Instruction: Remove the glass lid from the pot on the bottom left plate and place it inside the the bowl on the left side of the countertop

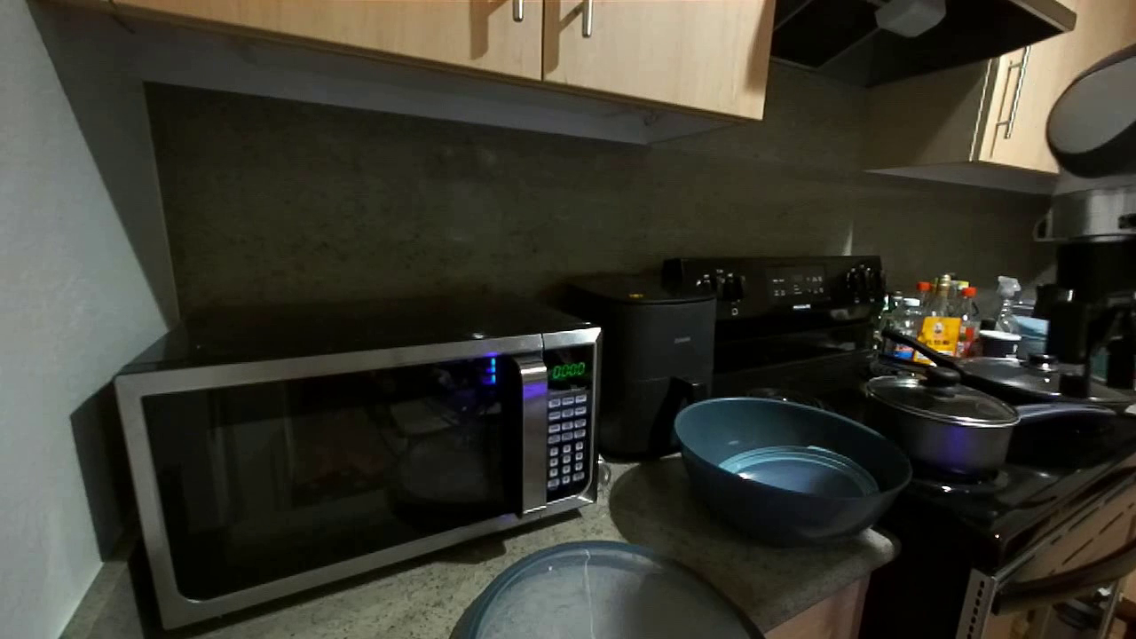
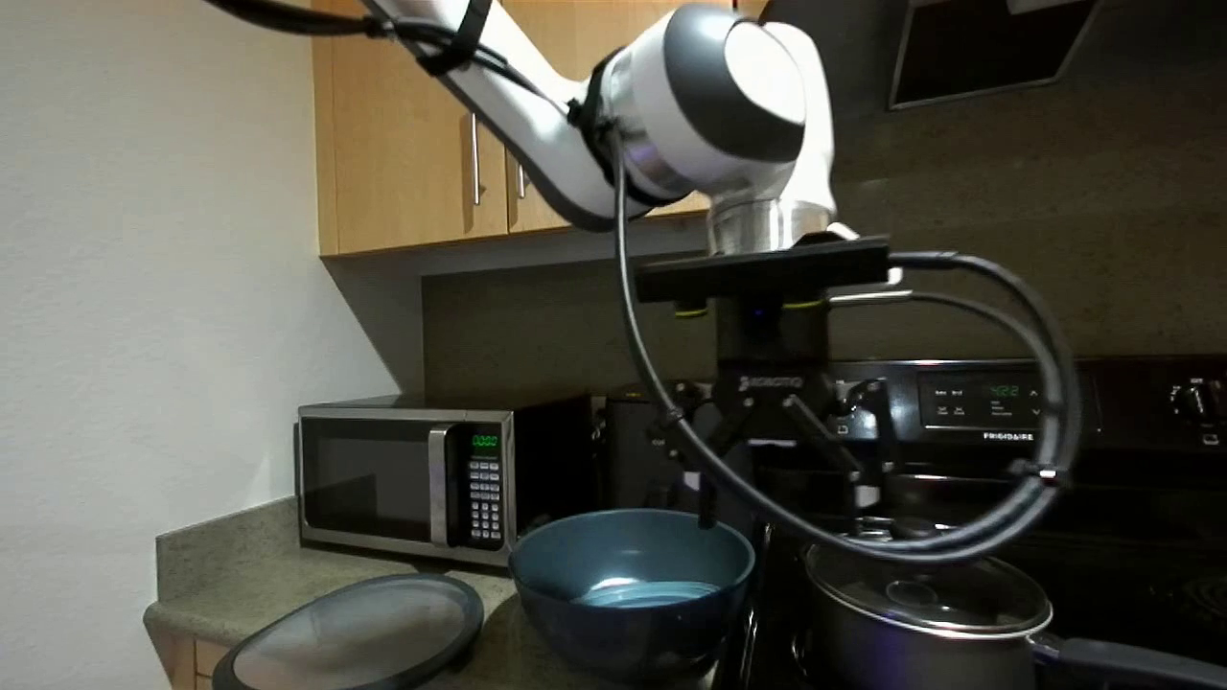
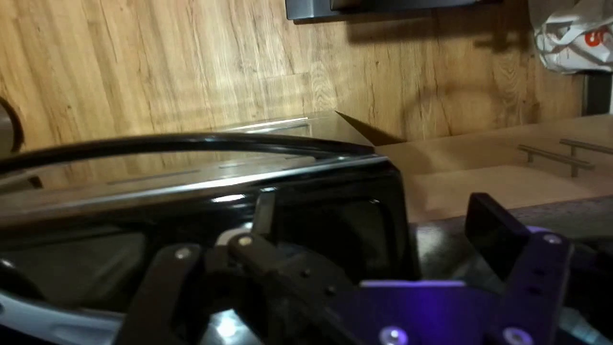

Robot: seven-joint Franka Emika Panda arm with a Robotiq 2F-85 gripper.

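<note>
The glass lid (image 1: 954, 404) with its dark knob sits on the grey pot (image 1: 945, 448) on the stove. Both exterior views show the lid (image 2: 944, 599) on the pot (image 2: 901, 656). The large blue-grey bowl (image 1: 781, 515) stands on the speckled countertop (image 1: 541, 559) beside the stove; the bowl also shows in an exterior view (image 2: 575, 618). My gripper (image 2: 788, 513) is open and empty, raised by the stove, clear of the bowl. In the wrist view the open fingers (image 3: 378, 223) frame the stove edge; the lid is not clearly made out there.
A pale grey domed thing (image 2: 359, 632) lies on the counter in front of the microwave (image 1: 355, 461). A black appliance (image 1: 657, 364) stands behind the bowl. Another lidded pan (image 1: 1029, 368) and several bottles (image 1: 941, 328) are further right. The arm's cable loops before the pot.
</note>
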